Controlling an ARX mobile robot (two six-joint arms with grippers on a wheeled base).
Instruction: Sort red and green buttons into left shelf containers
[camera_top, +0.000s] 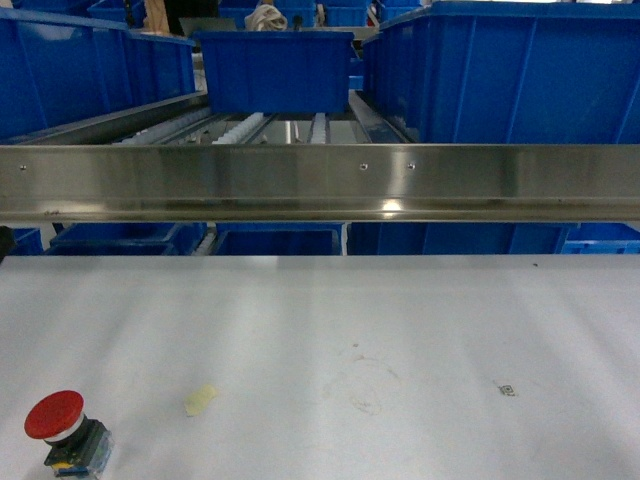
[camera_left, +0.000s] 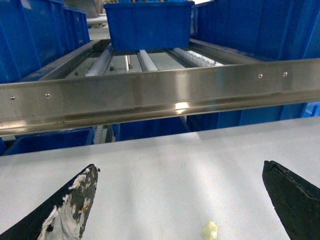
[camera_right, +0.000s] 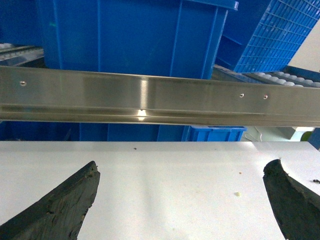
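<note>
Head view: red mushroom-cap push-button w/ white collar and dark block base (camera_top: 65, 433) stands on the white table (camera_top: 400, 330), near-left corner, untouched; pale yellowish tape scrap (camera_top: 200, 400) lies just beside it to the right. No green button shows in any view, so whether it is already binned or simply out of frame cannot be told. Deep bright-blue ribbed plastic bins sit on the roller shelf behind the brushed steel rail (camera_top: 320, 182): one at left (camera_top: 90, 75), one centre-back (camera_top: 275, 70). Judged progress: red button at least remains to be picked and placed; sorting not finished. Left gripper (camera_left: 180, 200) hangs over the table w/ fingers spread wide, holding nothing; the tape scrap lies on the table well below its tips. Right gripper (camera_right: 182, 200) likewise spread, empty. Labels/writing: none legible; a small dark mark (camera_top: 507, 389) on the table is too small to read.
</note>
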